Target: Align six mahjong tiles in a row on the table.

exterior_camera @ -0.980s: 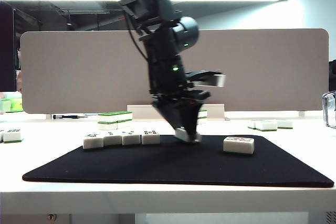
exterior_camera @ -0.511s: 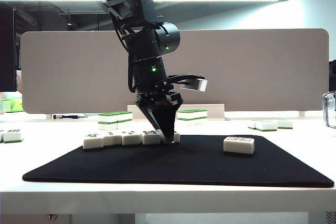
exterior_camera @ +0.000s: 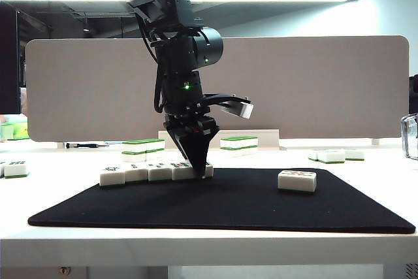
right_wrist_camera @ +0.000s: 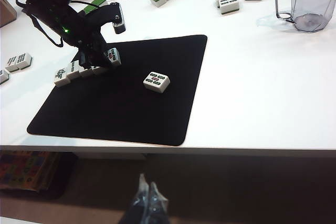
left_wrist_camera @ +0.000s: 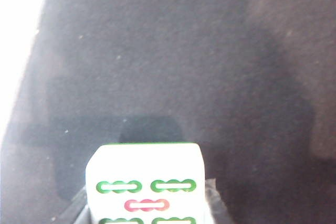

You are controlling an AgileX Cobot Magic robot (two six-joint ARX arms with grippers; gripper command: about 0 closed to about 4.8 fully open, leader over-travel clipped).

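A clear jug on the bench looks empty. The left pincer points straight down on the black mat, clamping a tile against the four-tile row; a sixth tile lies apart. The right pincer hangs beyond the bench edge, pressed together

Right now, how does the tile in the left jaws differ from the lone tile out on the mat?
The held tile sits at the end of the row, touching its neighbour; the lone tile lies apart toward the mat's middle. The left gripper clamps the held tile; nothing touches the lone one. The right gripper hangs beyond the table edge, shut. Both lie face up on the mat.
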